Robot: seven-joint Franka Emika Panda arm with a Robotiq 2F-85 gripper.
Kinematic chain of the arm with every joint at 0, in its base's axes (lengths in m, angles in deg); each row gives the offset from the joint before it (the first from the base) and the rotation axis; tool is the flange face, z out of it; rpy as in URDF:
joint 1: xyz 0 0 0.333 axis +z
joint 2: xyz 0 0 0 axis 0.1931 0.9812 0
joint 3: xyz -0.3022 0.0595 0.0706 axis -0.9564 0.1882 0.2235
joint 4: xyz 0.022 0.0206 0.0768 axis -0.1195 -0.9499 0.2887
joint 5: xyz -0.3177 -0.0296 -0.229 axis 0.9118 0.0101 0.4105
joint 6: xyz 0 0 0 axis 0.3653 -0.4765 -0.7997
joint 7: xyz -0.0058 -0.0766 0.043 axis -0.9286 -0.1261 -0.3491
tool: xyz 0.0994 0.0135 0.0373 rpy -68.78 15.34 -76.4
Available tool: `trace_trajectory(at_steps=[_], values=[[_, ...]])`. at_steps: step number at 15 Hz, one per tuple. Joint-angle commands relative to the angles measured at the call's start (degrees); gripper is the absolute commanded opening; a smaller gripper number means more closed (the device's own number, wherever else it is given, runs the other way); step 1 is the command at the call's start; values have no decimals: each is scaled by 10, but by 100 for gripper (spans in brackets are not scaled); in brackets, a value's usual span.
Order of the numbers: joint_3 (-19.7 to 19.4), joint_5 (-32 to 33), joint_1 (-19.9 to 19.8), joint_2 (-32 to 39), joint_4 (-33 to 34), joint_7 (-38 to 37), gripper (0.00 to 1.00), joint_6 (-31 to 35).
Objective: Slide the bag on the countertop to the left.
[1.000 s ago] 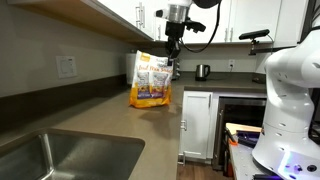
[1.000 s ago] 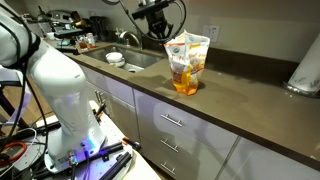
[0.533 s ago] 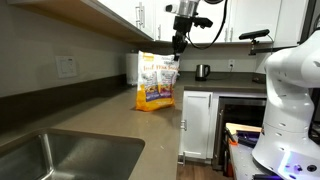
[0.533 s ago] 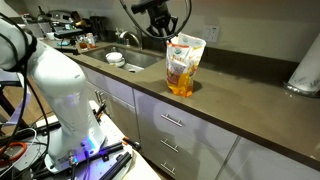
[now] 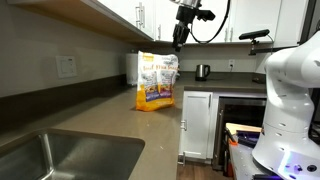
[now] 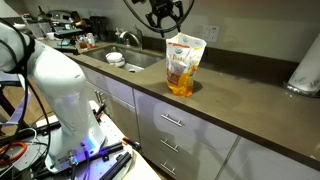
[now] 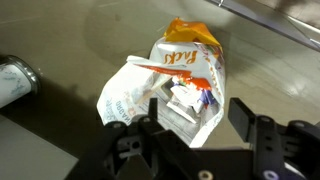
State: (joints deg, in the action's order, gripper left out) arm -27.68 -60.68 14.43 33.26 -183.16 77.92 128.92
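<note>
The yellow-orange bag (image 5: 155, 83) (image 6: 184, 66) stands upright on the grey-brown countertop (image 5: 110, 115) (image 6: 245, 102), free of any grip. My gripper (image 5: 177, 42) (image 6: 165, 29) hangs just above the bag's top in both exterior views, apart from it. In the wrist view I look down on the bag (image 7: 170, 80) between the two black fingers; the gripper (image 7: 197, 108) is open with a wide gap and holds nothing.
A steel sink (image 5: 50, 158) (image 6: 140, 58) is set in the counter, with a small bowl (image 6: 116, 59) in it. A kettle (image 5: 202, 71) stands beyond the bag. A white roll (image 6: 303, 72) sits far along the counter. Upper cabinets (image 5: 110, 20) overhang the wall side.
The gripper has opened, let go of the bag's top and risen above it. Before that the bag shifted a little along the counter; it now stands still.
</note>
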Motion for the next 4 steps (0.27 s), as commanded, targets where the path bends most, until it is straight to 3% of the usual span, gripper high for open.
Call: trace_trajectory(at_steps=[1,4], values=[[-2,-32,1,8,23,-4,99,-18],[-4,-51,-2,13,33,-13,100,-21]])
